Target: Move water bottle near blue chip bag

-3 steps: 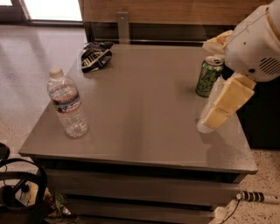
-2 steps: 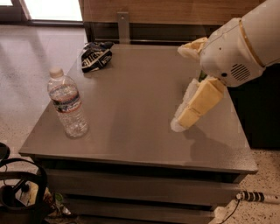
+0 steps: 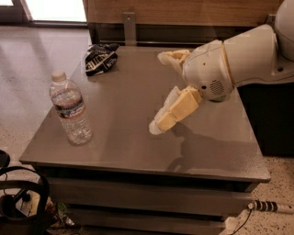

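Observation:
The water bottle (image 3: 70, 110) stands upright near the front left corner of the grey table (image 3: 133, 151). It is clear and ribbed, with a white cap and a label band. The blue chip bag (image 3: 101, 58) lies at the back left of the table, dark navy and wrinkly with white lettering. My gripper (image 3: 157, 92) hovers over the middle of the table, to the right of the bottle and apart from it. It is open and empty, with one tan finger (image 3: 171, 56) high and the other (image 3: 173, 111) low.
My white arm (image 3: 243, 59) reaches in from the right over the back right of the table. A dark cabinet (image 3: 271, 114) stands to the right. A wooden wall panel (image 3: 183, 11) runs behind. Black gear (image 3: 20, 206) and cables lie on the floor at the front left.
My arm and gripper have swung left from the table's right side to its middle. The green can seen earlier at the back right is now hidden behind the arm. The bottle and bag have not moved.

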`<act>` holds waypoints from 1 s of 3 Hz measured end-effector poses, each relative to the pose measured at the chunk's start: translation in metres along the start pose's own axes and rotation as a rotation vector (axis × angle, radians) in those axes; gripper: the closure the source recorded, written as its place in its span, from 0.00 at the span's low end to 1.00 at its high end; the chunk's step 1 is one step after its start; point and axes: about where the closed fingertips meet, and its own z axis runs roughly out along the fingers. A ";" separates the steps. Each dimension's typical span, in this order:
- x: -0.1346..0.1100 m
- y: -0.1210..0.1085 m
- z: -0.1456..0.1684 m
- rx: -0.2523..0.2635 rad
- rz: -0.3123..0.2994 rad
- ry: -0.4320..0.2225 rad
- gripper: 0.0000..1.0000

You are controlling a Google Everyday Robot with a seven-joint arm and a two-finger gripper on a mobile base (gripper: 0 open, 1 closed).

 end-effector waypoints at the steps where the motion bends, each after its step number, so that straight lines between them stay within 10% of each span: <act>1: -0.006 0.001 0.004 -0.006 -0.006 -0.037 0.00; 3: 0.000 -0.003 0.013 -0.003 0.039 -0.067 0.00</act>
